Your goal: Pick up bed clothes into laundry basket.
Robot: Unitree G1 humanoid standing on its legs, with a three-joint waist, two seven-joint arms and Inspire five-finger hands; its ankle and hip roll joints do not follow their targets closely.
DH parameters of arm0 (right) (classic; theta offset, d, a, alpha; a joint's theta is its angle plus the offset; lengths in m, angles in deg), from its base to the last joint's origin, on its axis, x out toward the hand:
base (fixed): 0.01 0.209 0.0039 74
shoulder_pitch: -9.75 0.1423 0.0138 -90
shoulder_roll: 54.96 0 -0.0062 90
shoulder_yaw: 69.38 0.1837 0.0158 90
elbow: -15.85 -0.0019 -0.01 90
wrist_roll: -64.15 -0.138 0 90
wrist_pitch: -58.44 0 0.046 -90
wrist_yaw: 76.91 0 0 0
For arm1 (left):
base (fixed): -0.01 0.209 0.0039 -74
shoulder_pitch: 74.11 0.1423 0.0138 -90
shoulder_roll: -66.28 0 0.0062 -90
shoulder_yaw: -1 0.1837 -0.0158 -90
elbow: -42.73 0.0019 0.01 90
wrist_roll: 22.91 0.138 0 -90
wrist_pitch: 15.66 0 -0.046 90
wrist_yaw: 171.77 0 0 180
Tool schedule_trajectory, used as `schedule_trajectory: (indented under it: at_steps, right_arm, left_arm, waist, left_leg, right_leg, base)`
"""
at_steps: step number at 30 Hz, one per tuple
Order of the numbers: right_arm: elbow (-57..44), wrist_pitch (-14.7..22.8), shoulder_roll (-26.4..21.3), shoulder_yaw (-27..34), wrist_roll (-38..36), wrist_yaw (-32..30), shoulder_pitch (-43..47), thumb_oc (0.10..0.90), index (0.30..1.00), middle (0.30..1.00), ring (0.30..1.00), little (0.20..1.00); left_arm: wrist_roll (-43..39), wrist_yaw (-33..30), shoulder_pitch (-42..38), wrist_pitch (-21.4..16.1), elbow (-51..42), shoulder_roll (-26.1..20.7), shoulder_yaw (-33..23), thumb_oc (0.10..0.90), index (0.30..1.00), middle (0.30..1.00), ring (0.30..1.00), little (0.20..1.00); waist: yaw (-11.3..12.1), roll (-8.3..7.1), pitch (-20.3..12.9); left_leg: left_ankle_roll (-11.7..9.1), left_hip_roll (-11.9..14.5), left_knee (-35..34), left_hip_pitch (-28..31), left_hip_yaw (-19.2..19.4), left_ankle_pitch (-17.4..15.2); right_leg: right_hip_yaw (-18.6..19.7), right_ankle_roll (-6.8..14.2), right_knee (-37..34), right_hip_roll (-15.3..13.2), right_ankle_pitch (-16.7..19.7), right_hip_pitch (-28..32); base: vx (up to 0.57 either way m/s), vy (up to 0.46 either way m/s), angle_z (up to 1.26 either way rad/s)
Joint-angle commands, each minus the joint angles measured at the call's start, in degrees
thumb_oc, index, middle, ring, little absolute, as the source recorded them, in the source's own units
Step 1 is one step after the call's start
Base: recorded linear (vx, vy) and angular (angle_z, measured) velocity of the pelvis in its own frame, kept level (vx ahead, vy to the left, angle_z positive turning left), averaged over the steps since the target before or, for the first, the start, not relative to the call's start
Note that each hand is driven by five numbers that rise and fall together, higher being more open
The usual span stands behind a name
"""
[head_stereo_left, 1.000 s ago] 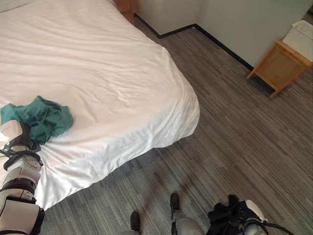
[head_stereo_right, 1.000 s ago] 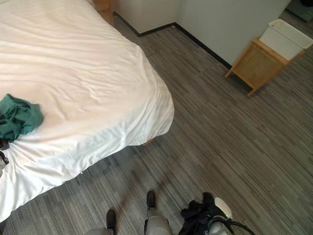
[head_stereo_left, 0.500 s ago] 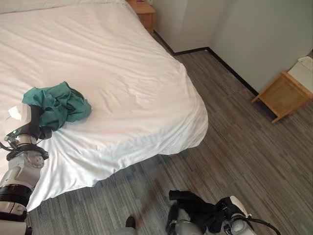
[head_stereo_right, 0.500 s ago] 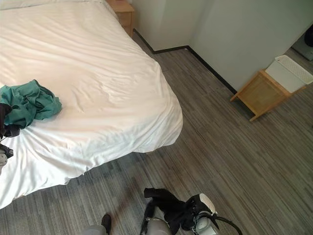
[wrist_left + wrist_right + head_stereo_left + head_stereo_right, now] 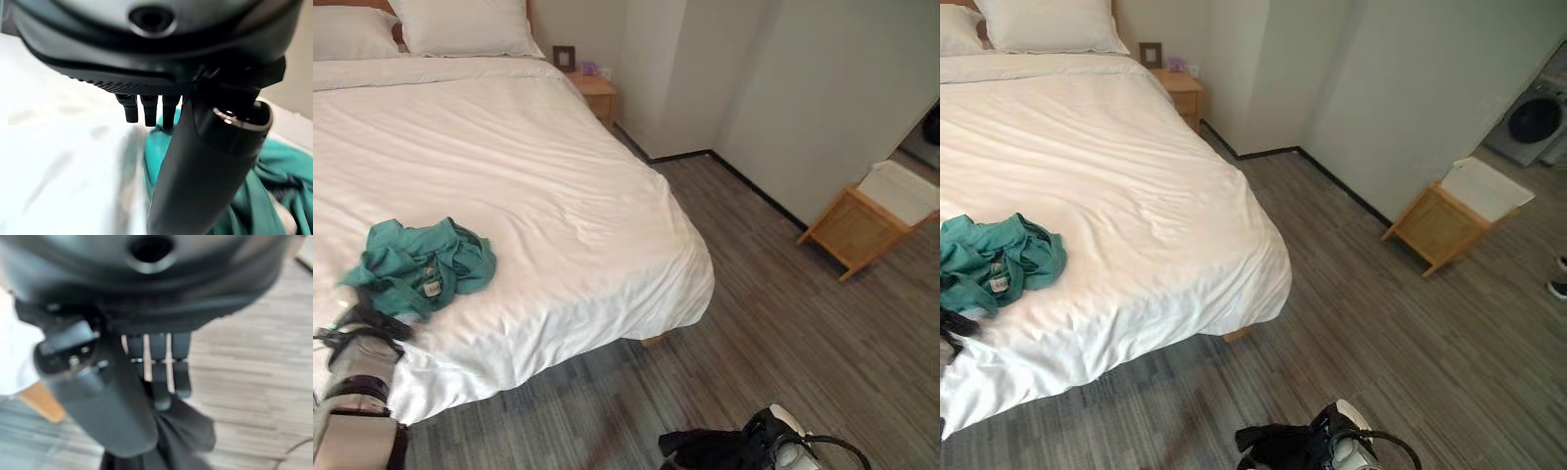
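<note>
- Bed [image 5: 558, 176] with a white cover fills the left and far part of the scene; two pillows [image 5: 460, 24] lie at its far end.
- Teal garment [image 5: 421, 266] lies crumpled on the bed cover near the near-left edge, a small pale label showing on it.
- Left hand [image 5: 374, 321] sits at the near-left edge of the bed, just at the near side of the teal garment. In the left wrist view its fingers [image 5: 146, 110] hang bent over the white cover beside the teal cloth and the thumb stands forward; whether it grips the cloth cannot be told.
- Right hand [image 5: 161, 367] is low at the near edge of the scene, over the floor, to the right of the bed's near corner. Its fingers are curled down onto a dark garment [image 5: 181, 431], which bunches beneath them; the same black cloth [image 5: 705, 450] trails to the left of the wrist in the head views.
- Wood-look floor [image 5: 783, 333] runs along the right of the bed.
- Small wooden stand [image 5: 1435, 227] stands on the floor at the right, near the wall, well apart from the bed, with a white basket [image 5: 1486, 188] on top of it.
- Wooden nightstand [image 5: 592, 93] stands at the far side, right of the pillows, with a small frame [image 5: 564, 57] on it.
- Washing machine [image 5: 1533, 122] shows at the far right edge, and a person's shoes [image 5: 1557, 277] at the right edge of the floor.
</note>
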Motion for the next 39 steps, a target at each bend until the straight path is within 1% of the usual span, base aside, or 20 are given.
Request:
schedule_trajectory:
  at_steps: [1, 2, 3, 4, 5, 6, 9, 10, 12, 15, 18, 21, 25, 27, 28, 29, 30, 31, 34, 39]
  right_arm:
    - [1.64, -0.22, -4.8, 0.61, -1.65, -3.02, 1.06, 0.4, 0.3, 0.3, 0.3, 0.3]
    - [1.59, -0.24, -4.71, 0.56, -1.65, -3.02, 1.05, 0.4, 0.3, 0.3, 0.3, 0.3]
    - [1.31, -0.46, -4.19, 1.9, -1.98, -2.01, -0.87, 0.4, 0.3, 0.3, 0.3, 0.3]
    - [1.3, -0.57, -4.05, 2.31, -1.99, -1.38, -1.69, 0.4, 0.3, 0.3, 0.3, 0.3]
    - [1.09, -0.57, -3.78, 2.34, -2.01, -1.14, -2.16, 0.4, 0.3, 0.3, 0.3, 0.3]
    - [0.39, -0.08, -3.03, 2.43, -2.15, -0.92, -3.42, 0.4, 0.3, 0.3, 0.3, 0.3]
    - [-0.23, 0.32, -2.62, 2.59, -2.14, -0.65, -4.0, 0.4, 0.3, 0.3, 0.3, 0.3]
    - [-1.08, 0.36, -2.45, 2.21, -2.31, -0.75, -3.39, 0.4, 0.3, 0.3, 0.3, 0.3]
    - [-1.63, 0.95, -1.82, 1.82, -2.71, -1.25, -2.9, 0.4, 0.3, 0.3, 0.3, 0.3]
    - [-2.15, 1.21, -1.86, 1.55, -2.61, -1.67, -2.48, 0.4, 0.3, 0.3, 0.3, 0.3]
    - [-2.64, 1.56, -2.02, 0.83, -2.57, -2.64, -1.74, 0.4, 0.3, 0.3, 0.3, 0.3]
    - [-3.11, 1.55, -1.73, 0.32, -2.52, -3.63, -1.37, 0.4, 0.3, 0.3, 0.3, 0.3]
    - [-3.39, 1.38, -0.85, -1.45, -1.96, -4.82, -0.52, 0.4, 0.3, 0.3, 0.3, 0.3]
    - [-3.27, 1.42, -0.79, -2.01, -2.5, -5.5, 0.78, 0.4, 0.3, 0.3, 0.3, 0.3]
    - [-3.16, 1.35, -1.07, -2.09, -2.78, -5.67, 1.41, 0.4, 0.3, 0.3, 0.3, 0.3]
    - [-3.17, 1.28, -1.3, -2.35, -3.12, -5.88, 1.86, 0.4, 0.3, 0.3, 0.3, 0.3]
    - [-3.14, 1.29, -1.23, -2.18, -3.16, -5.88, 1.9, 0.4, 0.3, 0.3, 0.3, 0.3]
    - [-2.78, 1.18, -1.23, -2.31, -3.47, -6.32, 2.93, 0.4, 0.3, 0.3, 0.3, 0.3]
    - [-2.73, 1.22, -1.79, -2.62, -3.76, -6.52, 3.72, 0.4, 0.3, 0.3, 0.3, 0.3]
    - [-3.67, 1.41, -2.36, -2.66, -4.1, -6.18, 3.27, 0.4, 0.3, 0.3, 0.3, 0.3]
  left_arm:
    - [-1.45, -7.97, -8.49, -1.31, -9.32, -14.15, -3.09, 0.8, 0.9, 0.9, 0.9, 0.9]
    - [-1.48, -7.89, -8.17, -1.13, -9.64, -14.27, -3.35, 0.8, 0.9, 0.9, 0.9, 0.9]
    - [-2.64, -5.52, -6.21, -2.25, -18.59, -20.22, -5.23, 0.8, 0.9, 0.9, 0.9, 0.9]
    - [-2.68, -4.87, -4.41, -2.48, -22.77, -22.76, -6.89, 0.8, 0.9, 0.9, 0.9, 0.9]
    - [-2.77, -5.21, -3.38, -2.73, -25.52, -24.09, -8.49, 0.8, 0.9, 0.9, 0.9, 0.9]
    - [-3.52, -6.99, -3.22, -3.39, -28.6, -25.27, -10.71, 0.8, 0.9, 0.9, 0.9, 0.9]
    - [-4.72, -7.1, -2.92, -4.1, -30.08, -25.07, -11.47, 0.8, 0.9, 0.9, 0.9, 0.9]
    - [-7.5, -7.14, -3.65, -5.33, -30.46, -22.82, -10.91, 0.8, 0.9, 0.9, 0.9, 0.9]
    - [-8.33, -8.05, -5.26, -6.68, -29.88, -20.12, -8.84, 0.8, 0.9, 0.9, 0.9, 0.9]
    - [-7.9, -8.5, -7.67, -7.27, -28.05, -18.05, -5.76, 0.8, 0.9, 0.9, 0.9, 0.9]
    - [-7.93, -9.55, -11.48, -7.41, -21.49, -13.54, -1.22, 0.8, 0.9, 0.9, 0.9, 0.9]
    - [-8.84, -9.79, -11.63, -7.7, -20.0, -11.5, -0.35, 0.8, 0.9, 0.9, 0.9, 0.9]
    - [-8.97, -10.34, -10.29, -7.46, -16.86, -8.87, -1.04, 0.8, 0.9, 0.9, 0.9, 0.9]
    - [-9.93, -9.79, -11.5, -6.81, -10.15, -6.9, -0.18, 0.8, 0.9, 0.9, 0.9, 0.9]
    - [-10.05, -8.94, -12.76, -6.75, -7.05, -6.42, 0.92, 0.497, 0.446, 0.446, 0.446, 0.446]
    - [-9.61, -7.7, -13.41, -6.35, -4.13, -5.62, 2.2, 0.4, 0.3, 0.3, 0.3, 0.3]
    - [-9.66, -7.64, -14.13, -6.52, -3.67, -5.61, 2.79, 0.4, 0.3, 0.3, 0.3, 0.3]
    - [-7.85, -6.27, -13.04, -5.48, 0.91, -4.33, 3.04, 0.4, 0.3, 0.3, 0.3, 0.3]
    - [-8.56, -5.12, -12.44, -4.5, 5.77, -4.07, 1.45, 0.4, 0.3, 0.3, 0.3, 0.3]
    - [-6.49, -3.65, -12.18, -2.47, 9.31, -7.05, 1.02, 0.4, 0.3, 0.3, 0.3, 0.3]
  waist:
    - [2.55, 3.93, 1.01]
    - [2.54, 3.85, 1.03]
    - [4.03, 3.94, 1.29]
    - [4.61, 3.87, 1.11]
    - [4.81, 3.85, 1.05]
    - [4.91, 3.71, 1.21]
    - [4.94, 3.65, 1.42]
    - [4.62, 3.65, 1.55]
    - [4.29, 3.38, 1.92]
    - [3.94, 3.1, 2.15]
    - [2.8, 2.42, 2.64]
    - [2.38, 1.61, 3.37]
    - [2.03, 0.27, 5.16]
    - [1.65, -0.42, 6.26]
    - [1.35, -0.71, 6.57]
    - [0.81, -0.8, 7.15]
    - [0.88, -0.85, 7.06]
    - [0.27, -1.24, 7.64]
    - [-0.87, -1.31, 6.41]
    - [-1.2, -0.06, 4.7]
  left_leg:
    - [2.54, -3.39, -0.65, -4.2, -6.72, -3.3]
    - [2.53, -3.38, -0.65, -4.16, -6.69, -3.32]
    - [2.42, -3.2, -0.65, -4.2, -6.41, -3.49]
    - [2.29, -3.14, -0.65, -4.32, -6.1, -3.53]
    - [2.19, -3.03, -0.61, -4.35, -5.81, -3.58]
    - [2.03, -2.7, -0.48, -4.39, -5.39, -3.68]
    - [2.05, -2.41, -0.34, -4.7, -5.36, -3.56]
    - [2.0, -2.2, -0.3, -4.73, -5.17, -3.48]
    - [1.62, -1.66, -0.23, -4.96, -4.54, -3.34]
    - [1.35, -1.17, -0.24, -5.12, -3.97, -3.41]
    - [1.03, -0.28, -0.17, -5.24, -2.26, -3.5]
    - [0.73, 0.46, -0.12, -5.61, -0.38, -3.51]
    - [0.42, 1.02, -0.18, -6.64, 1.34, -3.21]
    - [0.25, 1.25, -0.22, -7.9, 1.2, -2.76]
    - [0.08, 1.38, -0.27, -8.72, 1.16, -2.46]
    - [-0.1, 1.62, -0.27, -9.43, 1.13, -2.14]
    - [-0.12, 1.65, -0.25, -9.67, 1.05, -2.12]
    - [-0.51, 2.46, -0.17, -10.98, 1.39, -1.56]
    - [-0.55, 2.51, -0.29, -11.81, 1.98, -1.64]
    - [-0.44, 1.54, -0.65, -10.14, 2.36, -2.54]
  right_leg:
    - [-0.44, 5.88, 3.66, -3.55, 5.71, -3.19]
    - [-0.41, 5.88, 3.62, -3.53, 5.72, -3.16]
    - [-1.56, 5.88, 3.35, -3.81, 6.18, -2.69]
    - [-2.22, 5.88, 3.08, -4.15, 6.69, -2.49]
    - [-2.71, 5.88, 2.9, -4.37, 7.05, -2.28]
    - [-3.3, 5.88, 2.79, -4.79, 8.48, -2.01]
    - [-3.56, 5.88, 2.93, -4.68, 8.67, -1.85]
    - [-4.03, 5.88, 3.1, -4.47, 8.64, -1.88]
    - [-5.02, 5.88, 3.08, -4.41, 8.53, -1.8]
    - [-5.8, 5.88, 2.92, -4.55, 8.73, -1.87]
    - [-6.34, 5.88, 2.36, -4.43, 9.14, -2.38]
    - [-6.02, 5.88, 1.44, -4.16, 10.02, -3.36]
    - [-4.13, 5.88, -0.44, -3.17, 10.75, -5.42]
    - [-3.86, 5.88, -1.16, -2.73, 10.7, -6.31]
    - [-3.9, 5.88, -1.67, -2.54, 10.46, -6.63]
    - [-3.8, 5.88, -1.95, -2.34, 10.43, -7.3]
    - [-3.88, 5.88, -1.93, -2.33, 10.43, -7.48]
    - [-3.26, 5.88, -2.64, -1.9, 10.45, -8.39]
    - [-2.07, 5.88, -3.8, -1.46, 10.21, -9.07]
    - [-2.17, 5.88, -4.43, -1.64, 8.63, -7.99]
  base:
    - [0.0, 0.0, 0.0]
    - [0.02, -0.041, 0.0]
    - [0.03, -0.043, 0.03]
    - [0.03, -0.055, 0.02]
    - [0.03, -0.077, 0.07]
    - [0.02, -0.078, 0.06]
    - [0.0, -0.022, 0.02]
    - [0.03, -0.013, -0.01]
    - [0.02, -0.026, -0.05]
    - [0.0, -0.024, -0.06]
    - [0.0, -0.036, -0.13]
    - [-0.03, -0.048, -0.4]
    - [-0.04, -0.033, -0.47]
    - [-0.1, -0.043, -0.28]
    - [-0.13, -0.052, -0.15]
    - [-0.09, -0.034, -0.1]
    - [-0.13, -0.064, -0.01]
    - [-0.1, -0.045, -0.01]
    - [-0.04, -0.012, -0.07]
    - [0.03, 0.025, -0.12]
